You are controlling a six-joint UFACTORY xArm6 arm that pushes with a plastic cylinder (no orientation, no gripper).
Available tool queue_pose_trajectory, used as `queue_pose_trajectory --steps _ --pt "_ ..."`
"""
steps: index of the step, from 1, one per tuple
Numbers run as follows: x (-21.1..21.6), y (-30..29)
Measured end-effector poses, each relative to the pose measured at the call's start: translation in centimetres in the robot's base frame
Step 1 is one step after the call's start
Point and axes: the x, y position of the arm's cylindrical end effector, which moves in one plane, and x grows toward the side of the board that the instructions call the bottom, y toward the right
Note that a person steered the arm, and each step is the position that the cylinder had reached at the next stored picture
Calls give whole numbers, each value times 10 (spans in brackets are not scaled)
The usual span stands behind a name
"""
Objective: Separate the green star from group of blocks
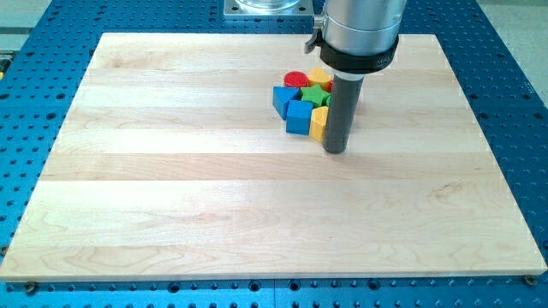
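Observation:
A tight group of blocks sits right of the board's middle, toward the view's top. The green star (316, 93) is in the middle of the group. Around it are a red round block (295, 79) at the top left, a yellow block (321, 76) at the top, a blue block (282, 98) at the left, a blue cube (298, 117) at the bottom left and a yellow block (318, 123) at the bottom right. My tip (335, 151) rests on the board just right of and below the lower yellow block. The rod hides the group's right side.
The wooden board (171, 188) lies on a blue perforated table (522, 103). The arm's grey metal body (360, 30) hangs over the board's top edge, above the group.

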Motion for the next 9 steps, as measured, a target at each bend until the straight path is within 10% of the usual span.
queue_pose_trajectory --steps 3,5,7,9 --pt "38 9" --pt "-51 57" --pt "-101 -24" --pt "-64 -56"
